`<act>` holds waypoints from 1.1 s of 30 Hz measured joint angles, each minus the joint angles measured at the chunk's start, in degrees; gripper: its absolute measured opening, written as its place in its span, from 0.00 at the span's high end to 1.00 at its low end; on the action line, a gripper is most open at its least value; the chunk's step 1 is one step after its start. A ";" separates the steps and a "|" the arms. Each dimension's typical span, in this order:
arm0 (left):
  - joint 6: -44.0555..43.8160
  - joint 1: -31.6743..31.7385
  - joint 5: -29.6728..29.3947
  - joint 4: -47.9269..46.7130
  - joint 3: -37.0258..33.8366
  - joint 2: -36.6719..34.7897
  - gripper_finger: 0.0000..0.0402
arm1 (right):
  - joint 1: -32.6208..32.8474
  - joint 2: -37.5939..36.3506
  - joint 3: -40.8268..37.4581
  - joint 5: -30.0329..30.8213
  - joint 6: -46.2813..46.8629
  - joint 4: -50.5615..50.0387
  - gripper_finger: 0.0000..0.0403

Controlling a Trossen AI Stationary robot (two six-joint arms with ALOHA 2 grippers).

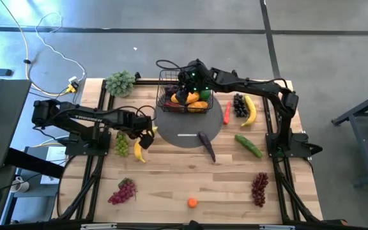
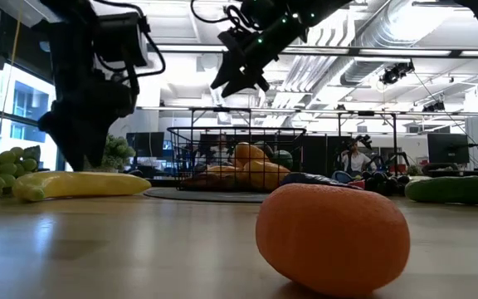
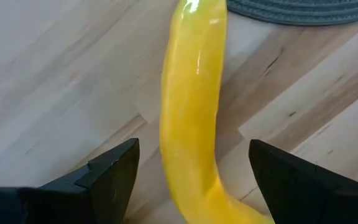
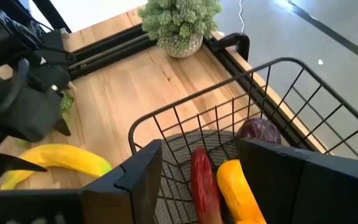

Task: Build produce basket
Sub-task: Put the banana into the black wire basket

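Observation:
A yellow banana lies on the wooden table, left of the round dark mat. My left gripper points down over it, open, with one finger on either side of the banana and a gap to each. The black wire basket stands on the mat and holds orange, red and purple produce. My right gripper hangs open above the basket's near rim, nothing between its fingers.
Loose produce lies around: green grapes, red grapes, an orange, dark grapes, a cucumber, an eggplant, a red chili, and a second banana. A leafy bunch stands at the far left.

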 joint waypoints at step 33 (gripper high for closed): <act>-1.03 0.00 -1.51 10.25 -7.41 2.40 0.64 | -0.32 -0.20 0.07 0.02 0.37 -1.06 0.52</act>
